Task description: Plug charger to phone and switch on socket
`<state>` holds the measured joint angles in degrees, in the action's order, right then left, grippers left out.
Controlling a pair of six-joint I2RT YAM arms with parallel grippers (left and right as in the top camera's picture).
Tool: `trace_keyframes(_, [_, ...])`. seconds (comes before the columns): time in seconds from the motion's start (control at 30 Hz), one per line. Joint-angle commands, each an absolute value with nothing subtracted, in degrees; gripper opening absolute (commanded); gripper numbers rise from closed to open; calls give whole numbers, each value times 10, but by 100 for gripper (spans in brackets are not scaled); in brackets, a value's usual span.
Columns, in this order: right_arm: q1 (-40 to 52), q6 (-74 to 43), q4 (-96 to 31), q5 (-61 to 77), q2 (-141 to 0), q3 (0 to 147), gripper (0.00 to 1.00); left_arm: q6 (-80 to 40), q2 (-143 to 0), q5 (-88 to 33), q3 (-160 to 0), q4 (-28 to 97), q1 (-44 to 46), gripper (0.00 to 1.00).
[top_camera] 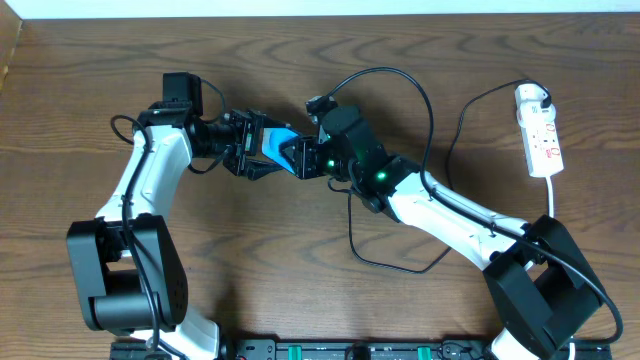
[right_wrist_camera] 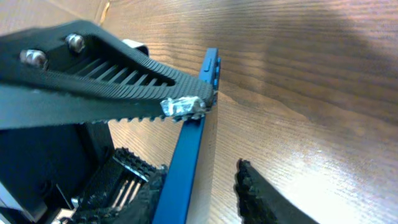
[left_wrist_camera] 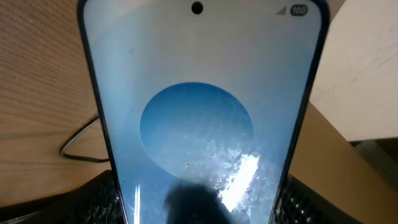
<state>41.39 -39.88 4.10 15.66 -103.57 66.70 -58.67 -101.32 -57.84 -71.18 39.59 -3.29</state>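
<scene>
A brown wooden table [top_camera: 300, 300], grain running side to side, and a white strip [top_camera: 300, 8] along its far edge up top.

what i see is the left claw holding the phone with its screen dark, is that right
No: the left claw does hold the phone, but its screen is lit bright blue, not dark. The left wrist view shows it.
</scene>
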Motion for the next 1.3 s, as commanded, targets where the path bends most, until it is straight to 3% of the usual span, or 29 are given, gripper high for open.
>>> trace_keyframes(0.0, [418,-423,40,151,-1042,677,23,-588,-1000,-591,-728,396,-36,66])
trace_keyframes(0.27, [413,-450,53,149,-1042,677,1,-588,-1000,-591,-728,396,-36,66])
trace_keyframes(0.8, [309,-625,72,250,-1022,677,1,-568,-1000,-594,-728,390,-36,66])
trace_keyframes(1.0, [291,-708,110,265,-1022,677,1,-521,-1000,-652,-728,307,-36,66])
trace_keyframes(1.27, [292,-830,215,251,-1022,677,1,-543,-1000,-712,-728,178,-36,66])
